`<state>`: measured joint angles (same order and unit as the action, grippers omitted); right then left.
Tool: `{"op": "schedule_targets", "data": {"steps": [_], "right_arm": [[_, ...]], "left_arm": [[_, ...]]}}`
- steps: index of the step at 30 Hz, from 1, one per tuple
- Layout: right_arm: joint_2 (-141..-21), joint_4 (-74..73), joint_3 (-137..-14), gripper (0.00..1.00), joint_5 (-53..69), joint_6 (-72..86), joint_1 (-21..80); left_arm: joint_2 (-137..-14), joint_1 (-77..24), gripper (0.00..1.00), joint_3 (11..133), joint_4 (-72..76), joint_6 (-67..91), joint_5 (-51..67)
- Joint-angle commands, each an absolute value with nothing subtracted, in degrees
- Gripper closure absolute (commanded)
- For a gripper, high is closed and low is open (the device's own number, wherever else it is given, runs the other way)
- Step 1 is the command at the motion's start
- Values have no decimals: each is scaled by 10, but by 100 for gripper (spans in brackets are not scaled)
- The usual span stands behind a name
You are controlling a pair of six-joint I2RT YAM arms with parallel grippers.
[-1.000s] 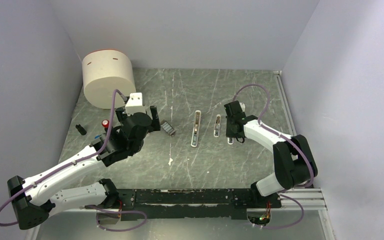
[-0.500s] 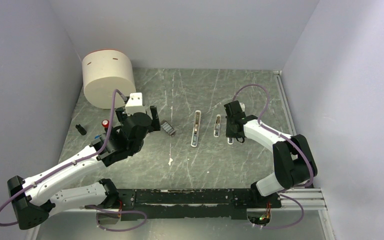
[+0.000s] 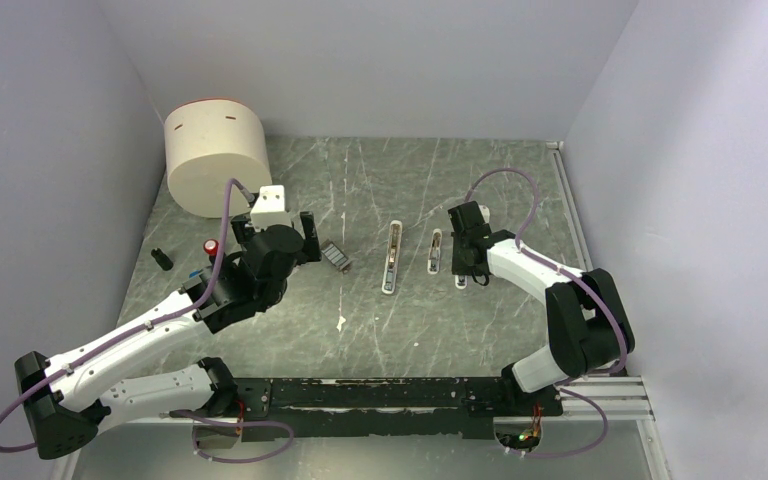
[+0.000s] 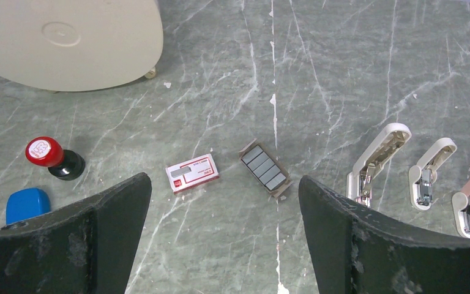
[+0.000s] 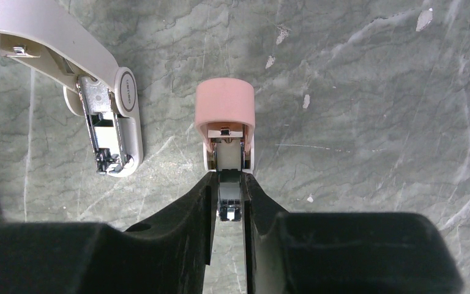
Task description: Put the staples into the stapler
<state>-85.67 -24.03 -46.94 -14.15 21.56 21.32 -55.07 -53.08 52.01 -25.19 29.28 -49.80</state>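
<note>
Right jaws seemingly pinch pink stapler [image 5: 225,113]; left jaws wide over staples [image 4: 264,169].

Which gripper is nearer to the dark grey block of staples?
Left. The left gripper hangs open over the staples; the right gripper is farther off, clamped on the pink piece.

My left arm [image 3: 130,340] runs from its base at the near left corner diagonally forward and inward, wrist bent downward. My left pincer [image 4: 223,190] faces forward and slightly down with its two dark fingers [image 4: 98,233] spread wide and nothing between them. My right arm [image 3: 545,280] folds sharply at the elbow by the right edge and stretches its forearm leftward. My right pincer [image 5: 229,184] has its fingers drawn nearly together, nipping the narrow metal end of the pink stubby piece [image 5: 225,104].
</note>
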Motion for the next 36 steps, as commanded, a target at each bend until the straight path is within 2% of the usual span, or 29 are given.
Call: {"op": "schedule_targets", "data": {"steps": [1,14,21,29,36], "right_arm": [[-855,-247,-471,75,-142,209,209],[-827,-261,-495,65,-152,238,209],[-841,-254,-507,43,-166,262,209],[-804,-238,-542,40,-136,270,216],[-812,-209,-584,38,-103,273,282]], "left_arm": [[-546,-528,5,533,-243,288,-500],[-541,-527,5,530,-242,290,-499],[-539,-528,5,528,-242,292,-498],[-537,-528,6,518,-251,337,-467],[-548,-528,4,450,-190,398,-339]]}}
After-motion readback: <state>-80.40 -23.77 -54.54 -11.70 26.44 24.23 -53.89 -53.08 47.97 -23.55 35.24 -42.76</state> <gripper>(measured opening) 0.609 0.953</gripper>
